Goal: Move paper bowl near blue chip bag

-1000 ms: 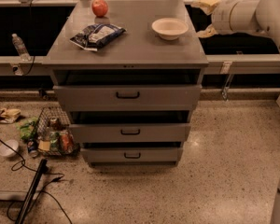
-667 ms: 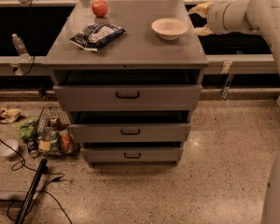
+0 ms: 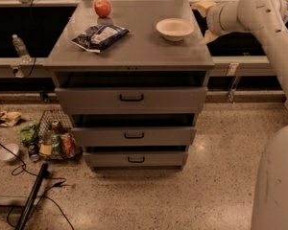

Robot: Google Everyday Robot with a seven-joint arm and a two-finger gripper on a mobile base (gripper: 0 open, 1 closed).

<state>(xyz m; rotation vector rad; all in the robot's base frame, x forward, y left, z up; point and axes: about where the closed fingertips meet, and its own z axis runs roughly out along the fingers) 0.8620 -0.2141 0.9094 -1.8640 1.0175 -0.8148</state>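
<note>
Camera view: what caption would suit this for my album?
Gripper at the right edge of the cabinet, beside the paper bowl; blue chip bag and apple sit farther left.

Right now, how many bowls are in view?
2. The paper bowl sits on the cabinet top, beside the open pincer; a smaller white bowl lies on the floor at far left. The litter basket could hide more.

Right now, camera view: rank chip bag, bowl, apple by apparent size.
1. Chip bag, the largest.
2. Bowl, somewhat smaller than the bag.
3. Apple, clearly smallest, though it sits farthest back, which shrinks it a little.
The gripper is open, just right of the bowl, not touching it.
</note>
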